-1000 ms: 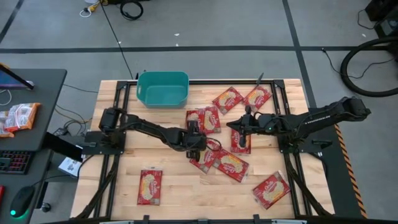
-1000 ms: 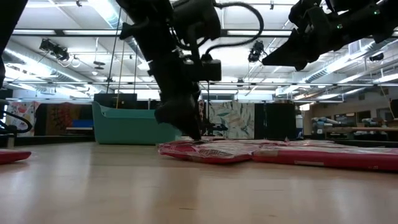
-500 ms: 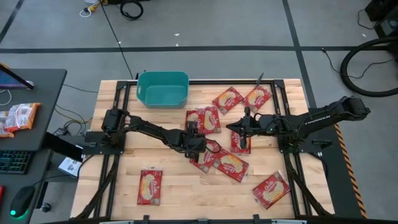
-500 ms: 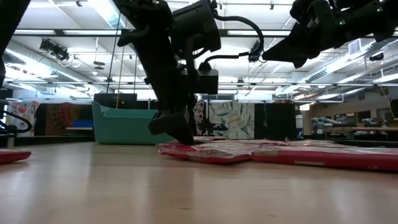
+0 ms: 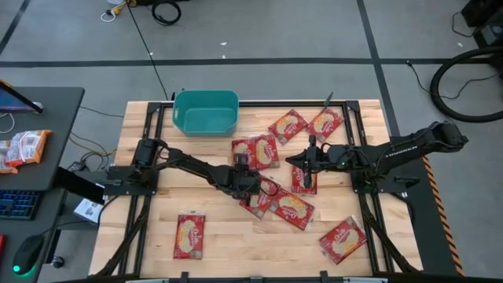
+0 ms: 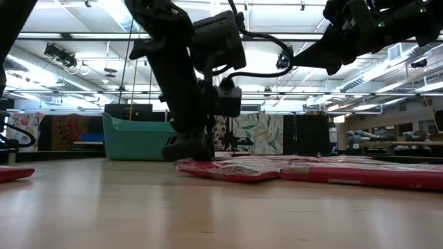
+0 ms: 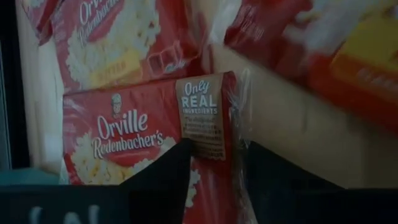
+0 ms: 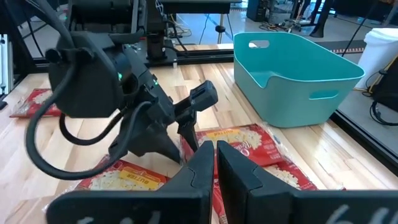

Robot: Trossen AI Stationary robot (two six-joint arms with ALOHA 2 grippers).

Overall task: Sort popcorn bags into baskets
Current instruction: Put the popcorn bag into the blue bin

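Between the left gripper's (image 7: 214,171) jaws, low on the counter (image 5: 157,236), one popcorn bag's (image 7: 149,134) edge sits as they close around it. The right gripper (image 8: 214,163) hovers nearby, jaws together and empty. The teal basket (image 5: 206,112) beyond looks empty, so sorting has barely begun, with about nine bags lying out.

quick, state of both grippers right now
Left gripper: closing around the edge of a popcorn bag; a firm hold cannot be told.
Right gripper: shut, empty, above the table.
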